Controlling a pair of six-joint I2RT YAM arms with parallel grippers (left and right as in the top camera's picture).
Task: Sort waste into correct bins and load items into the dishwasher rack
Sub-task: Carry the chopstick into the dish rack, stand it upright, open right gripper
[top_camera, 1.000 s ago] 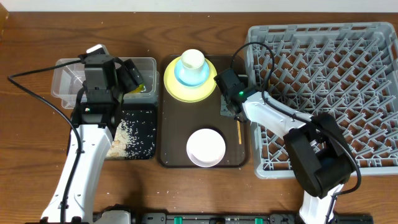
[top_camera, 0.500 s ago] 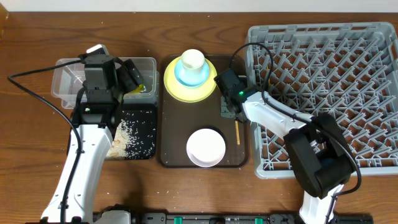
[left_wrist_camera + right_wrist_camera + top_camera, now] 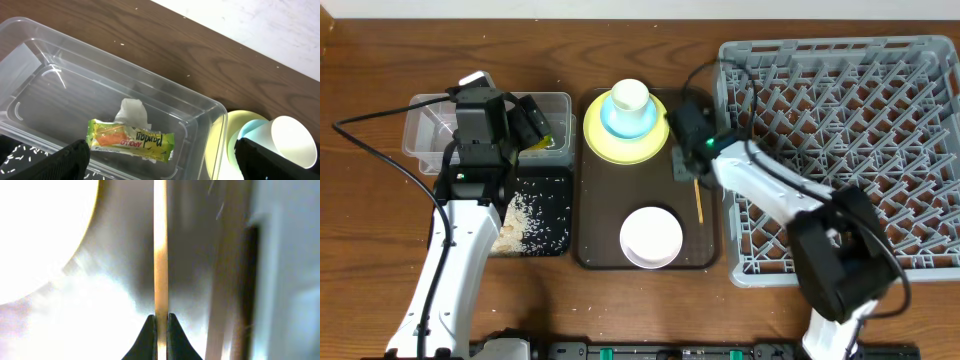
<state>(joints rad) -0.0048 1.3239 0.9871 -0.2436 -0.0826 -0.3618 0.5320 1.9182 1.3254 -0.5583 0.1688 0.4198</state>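
Observation:
My right gripper is shut on a thin wooden chopstick over the right side of the brown serving tray. The grey rack wall lies blurred beside it. My left gripper is open above the clear tub, which holds the crumpled tissue and the green-and-orange wrapper. Rice lies in the black tray. The white cup sits in the blue bowl on the yellow-green plate. The white bowl sits on the serving tray.
The grey dishwasher rack fills the right side, its left wall close to my right gripper. Cables run from both arms across the wooden table.
My right gripper has moved up and slightly away from me, carrying the chopstick, which now sits higher on the tray. The left arm has not moved.

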